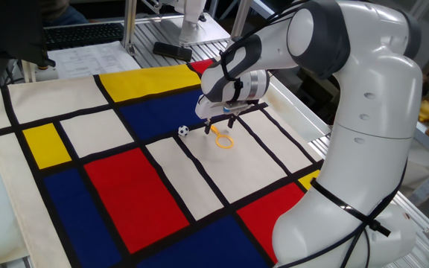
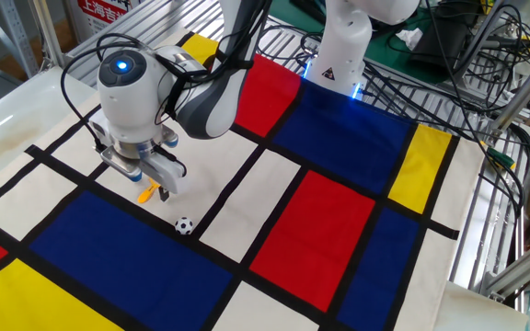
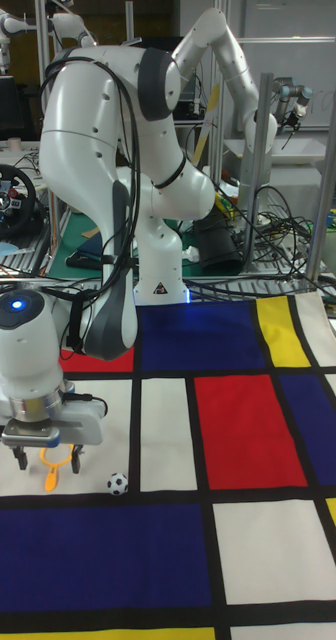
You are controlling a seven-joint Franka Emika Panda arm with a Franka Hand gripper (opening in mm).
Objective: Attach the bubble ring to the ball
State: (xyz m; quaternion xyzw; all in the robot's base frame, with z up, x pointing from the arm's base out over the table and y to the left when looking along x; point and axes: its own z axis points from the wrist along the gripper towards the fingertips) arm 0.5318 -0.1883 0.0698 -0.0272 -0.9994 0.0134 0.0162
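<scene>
Item: bubble ring [image 1: 225, 141], thin orange plastic, round open loop with short handle; lying flat on a white panel of the cloth [image 1: 88, 126], handle end pointing up toward the gripper [image 1: 220, 123]. In the other fixed view only its orange handle end [image 2: 145, 193] shows beneath the gripper [image 2: 148, 184]; in the tall fixed view the ring [image 3: 51, 468] sits between and just below the two fingers of the gripper [image 3: 48, 459]. Item: ball [image 1: 183, 131], small, white with black patches; resting on the cloth near a black dividing line, just beside the ring but apart from it, seen also at [image 2: 184, 225] and [image 3: 116, 484]. Item: gripper, two dark fingers pointing down, spread apart with the ring's handle in the gap between them; fingers do not appear to clamp the handle, so the jaws stand parted and hold nothing. Item: robot arm [image 1: 363, 97], white, large, bent over the table from the right edge of one fixed view. Item: cloth, patterned in red, blue, yellow and white rectangles with black lines, covering the table.
</scene>
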